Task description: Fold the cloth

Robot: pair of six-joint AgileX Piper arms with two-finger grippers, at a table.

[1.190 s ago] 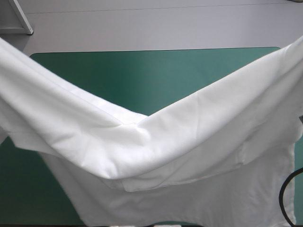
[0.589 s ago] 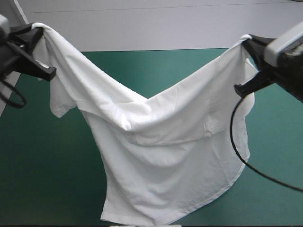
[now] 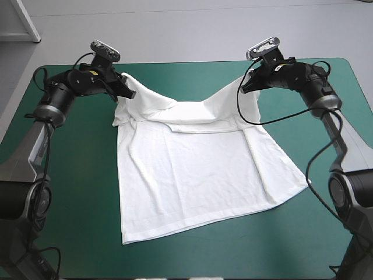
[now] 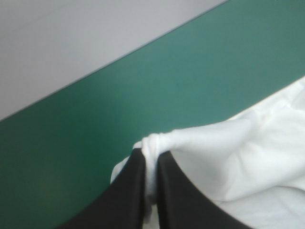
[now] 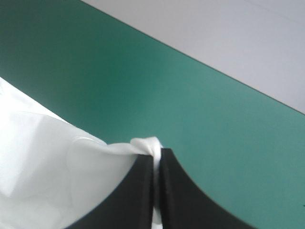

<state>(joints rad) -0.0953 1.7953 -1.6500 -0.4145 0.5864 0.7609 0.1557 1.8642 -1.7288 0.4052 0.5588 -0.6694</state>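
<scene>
The white T-shirt [image 3: 198, 169] lies mostly spread on the teal-green cover, hem toward the near edge, its far end still raised at two corners and sagging between them. My left gripper [image 3: 124, 86] is shut on the shirt's far left corner, and white cloth [image 4: 205, 143] bunches out between its black fingers [image 4: 131, 191]. My right gripper [image 3: 247, 86] is shut on the far right corner; a small fold of cloth [image 5: 145, 145] pokes out at the tips of its fingers [image 5: 138, 191]. Both grippers hover low over the table's far part.
Bare teal-green cover [image 3: 70, 192] runs along the left, the right and the near edge around the shirt. The table's far edge [image 3: 186, 62] lies just beyond both grippers. A white frame [image 3: 26, 20] stands off the table at the far left.
Earlier the shirt hung high between the raised arms, close to the camera. Both grippers have since carried it away and down, and its body now rests spread on the table.
</scene>
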